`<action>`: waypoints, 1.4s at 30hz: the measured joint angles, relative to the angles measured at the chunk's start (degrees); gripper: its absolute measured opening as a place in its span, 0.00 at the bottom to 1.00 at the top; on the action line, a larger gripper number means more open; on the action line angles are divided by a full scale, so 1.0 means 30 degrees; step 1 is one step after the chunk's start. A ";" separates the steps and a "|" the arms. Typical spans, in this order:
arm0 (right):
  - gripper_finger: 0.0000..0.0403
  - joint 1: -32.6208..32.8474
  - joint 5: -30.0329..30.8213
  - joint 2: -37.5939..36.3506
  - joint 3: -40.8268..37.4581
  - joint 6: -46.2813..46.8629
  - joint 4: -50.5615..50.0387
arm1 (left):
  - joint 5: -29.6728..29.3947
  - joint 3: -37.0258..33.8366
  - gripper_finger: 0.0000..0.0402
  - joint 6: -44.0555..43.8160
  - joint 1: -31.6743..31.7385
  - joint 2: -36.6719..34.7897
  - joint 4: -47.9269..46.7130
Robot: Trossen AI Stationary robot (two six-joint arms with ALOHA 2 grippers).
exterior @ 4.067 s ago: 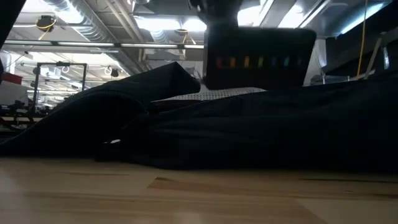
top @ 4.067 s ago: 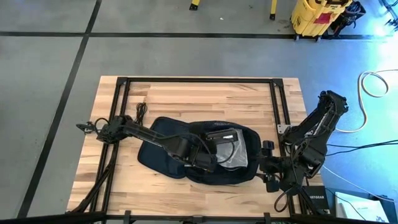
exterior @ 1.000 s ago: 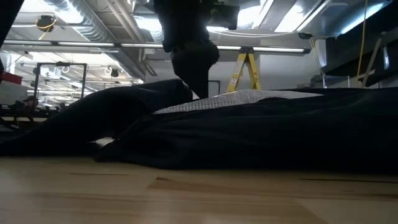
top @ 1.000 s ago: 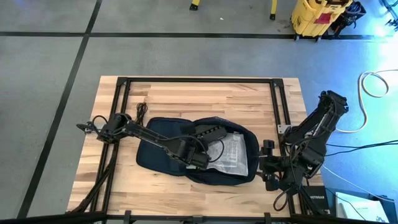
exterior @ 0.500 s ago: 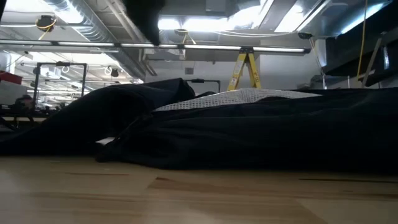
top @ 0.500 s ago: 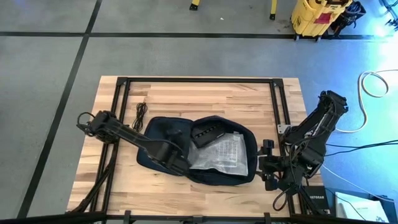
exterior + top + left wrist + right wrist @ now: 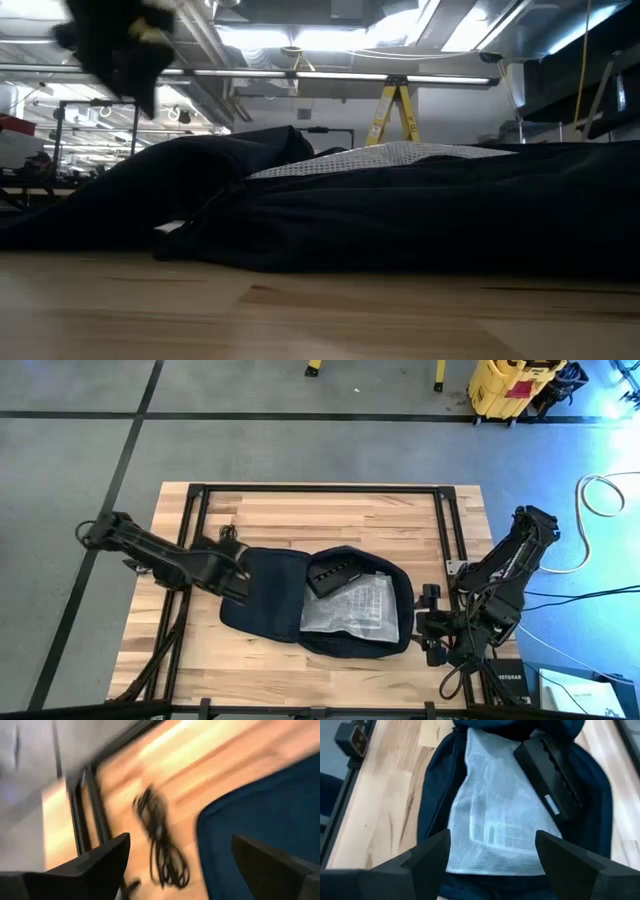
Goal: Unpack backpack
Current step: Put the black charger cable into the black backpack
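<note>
Two arms work at the table (image 7: pixel 330 510). No writing can be read on the backpack (image 7: pixel 265 595); it lies flat near the table's centre, long axis from 9 to 3 o'clock, its open side at 3 o'clock. Inside lie a white mesh pouch (image 7: pixel 355 605) and a black flat device (image 7: pixel 332 572). The left gripper (image 7: pixel 238 575) hovers at the backpack's 9 o'clock edge, fingers wide, empty, near a coiled black cable (image 7: pixel 160 845). The right gripper (image 7: pixel 430 630) waits at 3 o'clock, fingers apart, empty.
</note>
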 joint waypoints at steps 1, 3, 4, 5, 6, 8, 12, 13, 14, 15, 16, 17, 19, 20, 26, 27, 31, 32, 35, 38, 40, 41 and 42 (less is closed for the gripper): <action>0.68 -0.0095 0.0002 0.0000 0.0000 -0.0012 -0.0013 | 0.0634 -0.0903 0.82 -0.1272 0.0299 -0.0645 0.0152; 0.68 -0.0327 -0.0176 0.0000 0.0000 -0.0038 -0.0013 | 0.1422 -0.2492 0.82 -0.2612 0.0872 -0.1745 0.1223; 0.68 -0.0466 -0.0376 0.0000 0.0000 -0.0092 -0.0019 | 0.1799 -0.3171 0.82 -0.2865 0.1217 -0.2214 0.1810; 0.68 -0.0604 -0.0471 0.0000 0.0000 -0.0121 -0.0008 | 0.2249 -0.3720 0.82 -0.2992 0.1629 -0.2516 0.2366; 0.68 -0.0706 -0.0584 0.0000 0.0000 -0.0121 -0.0012 | 0.2603 -0.4166 0.83 -0.2841 0.2101 -0.2779 0.2832; 0.68 -0.0810 -0.0650 0.0000 0.0000 -0.0258 -0.0004 | 0.3088 -0.4757 0.84 -0.2361 0.3032 -0.3029 0.3773; 0.68 -0.0805 -0.0676 0.0000 0.0000 -0.0471 0.0174 | 0.4143 -0.5153 0.87 0.0404 0.5207 -0.3047 0.6259; 0.68 -0.0805 -0.0670 0.0000 0.0000 -0.0472 0.0168 | 0.4187 -0.5153 0.87 0.0819 0.5826 -0.3015 0.6181; 0.68 -0.0776 -0.0669 0.0000 0.0000 -0.0466 0.0179 | 0.4211 -0.5161 0.88 0.0955 0.6477 -0.2974 0.5957; 0.68 -0.0769 -0.0669 0.0000 0.0000 -0.0456 0.0197 | 0.4235 -0.5182 0.88 0.1137 0.7158 -0.2966 0.5828; 0.68 -0.0769 -0.0676 0.0000 0.0000 -0.0456 0.0247 | 0.4292 -0.5182 0.88 0.1485 0.7802 -0.2966 0.5870; 0.68 -0.0769 -0.0691 0.0000 0.0000 -0.0456 0.0395 | 0.4398 -0.5182 0.88 0.1947 0.8415 -0.2966 0.6051; 0.68 -0.0769 -0.0691 0.0000 0.0000 -0.0466 0.0662 | 0.4675 -0.5182 0.88 0.2919 0.9538 -0.2952 0.6414; 0.68 -0.0769 -0.0691 0.0000 0.0000 -0.0486 0.0684 | 0.4891 -0.5182 0.88 0.3347 1.0041 -0.2952 0.6761; 0.68 -0.0769 -0.0712 0.0006 0.0000 -0.0915 0.0902 | 0.6227 -0.5981 0.88 0.5571 1.2329 -0.2919 0.9709; 0.68 -0.0769 -0.0712 0.0007 0.0000 -0.0921 0.0930 | 0.6621 -0.6274 0.88 0.5943 1.2719 -0.2915 1.0316; 0.68 -0.0769 -0.0876 0.0015 0.0000 -0.0922 0.0978 | 0.6890 -0.7548 0.88 0.6229 1.3794 -0.2901 1.1908; 0.68 -0.0769 -0.0880 0.0015 0.0000 -0.0922 0.0982 | 0.6784 -0.7773 0.88 0.6229 1.4004 -0.2901 1.2172; 0.68 -0.0769 -0.0880 0.0015 0.0000 -0.0922 0.0982 | 0.6944 -0.8387 0.88 0.6492 1.4505 -0.2901 1.3210; 0.68 -0.0769 -0.0880 0.0015 0.0000 -0.0922 0.0982 | 0.7961 -0.9188 0.88 0.6885 1.5099 -0.2715 1.4117; 0.68 -0.0769 -0.0880 0.0015 0.0000 -0.0922 0.0982 | 0.8089 -0.9777 0.88 0.6864 1.5365 -0.2475 1.4568; 0.68 -0.0769 -0.0878 0.0015 0.0000 -0.0922 0.0994 | 0.8156 -0.9996 0.88 0.6875 1.5425 -0.2379 1.5131; 0.68 -0.0769 -0.0878 0.0015 0.0000 -0.0922 0.1004 | 0.8200 -1.0167 0.88 0.6924 1.5493 -0.2304 1.5599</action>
